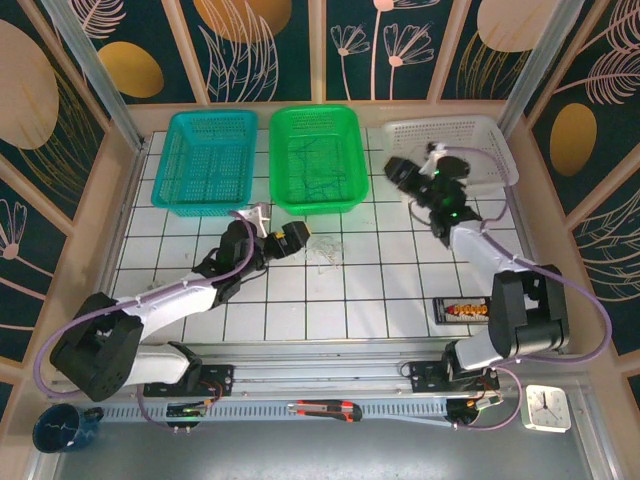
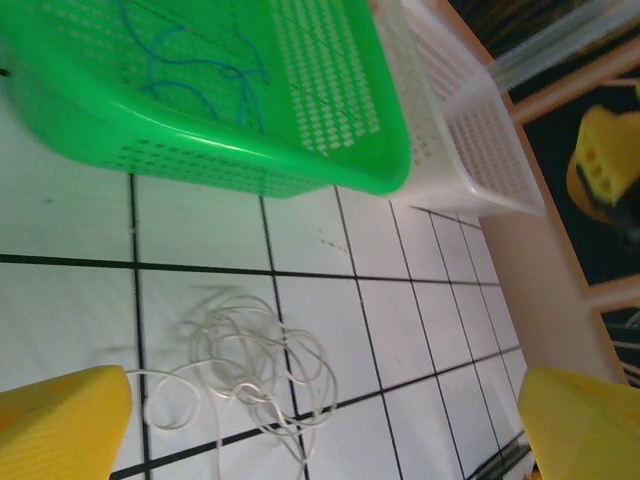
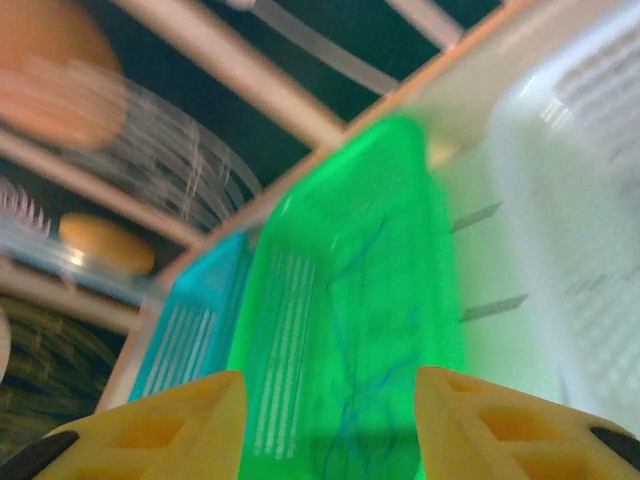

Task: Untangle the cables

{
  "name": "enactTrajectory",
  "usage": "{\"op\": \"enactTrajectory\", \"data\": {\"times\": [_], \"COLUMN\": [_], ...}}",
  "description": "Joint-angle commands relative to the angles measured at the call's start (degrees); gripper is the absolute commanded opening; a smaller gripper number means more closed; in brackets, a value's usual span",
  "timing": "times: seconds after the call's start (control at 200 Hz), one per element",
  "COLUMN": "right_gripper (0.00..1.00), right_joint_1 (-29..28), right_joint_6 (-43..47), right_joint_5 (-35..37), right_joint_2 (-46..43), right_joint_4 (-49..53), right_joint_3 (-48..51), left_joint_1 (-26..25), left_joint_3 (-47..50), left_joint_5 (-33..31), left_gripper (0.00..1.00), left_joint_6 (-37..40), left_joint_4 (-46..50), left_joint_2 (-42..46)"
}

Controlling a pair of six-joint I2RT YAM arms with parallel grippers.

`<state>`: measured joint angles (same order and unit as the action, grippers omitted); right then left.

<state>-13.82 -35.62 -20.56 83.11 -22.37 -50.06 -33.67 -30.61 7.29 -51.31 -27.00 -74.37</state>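
Observation:
A tangle of thin white cables (image 1: 322, 251) (image 2: 245, 365) lies in small loops on the tiled table. My left gripper (image 1: 300, 238) (image 2: 325, 425) hovers just left of it, open, its yellow fingers (image 2: 60, 420) wide apart with nothing between them. Dark blue cables (image 1: 318, 165) (image 2: 200, 70) (image 3: 375, 330) lie in the green basket (image 1: 345, 125) (image 2: 330, 150) (image 3: 300, 300). My right gripper (image 1: 400, 170) (image 3: 330, 425) is raised between the green and white baskets. It faces the green basket, open and empty, in a blurred view.
A cyan basket (image 1: 175, 165) (image 3: 190, 330) stands back left and a white basket (image 1: 495, 135) (image 2: 470, 140) (image 3: 580, 200) back right. A dark packet (image 1: 462, 309) lies near the right arm. A cutter (image 1: 325, 409), a clock (image 1: 547, 408) and a blue cup (image 1: 65, 428) sit along the front.

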Motion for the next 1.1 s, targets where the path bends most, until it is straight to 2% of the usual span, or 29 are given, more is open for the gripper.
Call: {"op": "enactTrajectory", "data": {"times": [0.0, 0.19, 0.34, 0.57, 0.761, 0.966, 1.096], "right_gripper": [0.47, 0.48, 0.48, 0.48, 0.47, 0.45, 0.45], "right_joint_1": [-7.7, -19.7, -25.2, -27.3, -30.7, -33.4, -33.6], "right_joint_6": [6.8, 19.6, 26.4, 24.5, 28.9, 32.5, 33.5], "right_joint_5": [4.9, 12.5, 17.7, 17.0, 17.1, 20.5, 22.5], "right_joint_2": [-2.0, 3.6, 12.5, 13.5, 17.3, 24.6, 27.6], "right_joint_4": [4.3, 14.8, 25.0, 23.3, 26.6, 29.6, 30.0], "right_joint_3": [3.1, -2.4, -11.5, -9.7, -14.2, -20.4, -21.9], "left_joint_1": [3.3, 6.8, 8.3, 8.7, 8.8, 8.9, 8.9], "left_joint_3": [2.3, 4.2, 4.9, 5.2, 5.3, 8.4, 9.9], "left_joint_5": [3.2, 3.9, 4.1, 7.4, 6.9, -0.4, -2.1], "left_gripper": [0.99, 0.99, 0.99, 0.99, 0.99, 0.99, 0.99], "left_joint_6": [-5.3, -7.1, -7.8, -7.8, -7.6, -13.7, -15.4], "left_joint_4": [-3.4, -0.3, 0.9, 1.2, 2.1, 2.9, 2.5], "left_joint_2": [1.2, 3.7, 4.9, 4.0, 4.2, 7.8, 9.9]}}
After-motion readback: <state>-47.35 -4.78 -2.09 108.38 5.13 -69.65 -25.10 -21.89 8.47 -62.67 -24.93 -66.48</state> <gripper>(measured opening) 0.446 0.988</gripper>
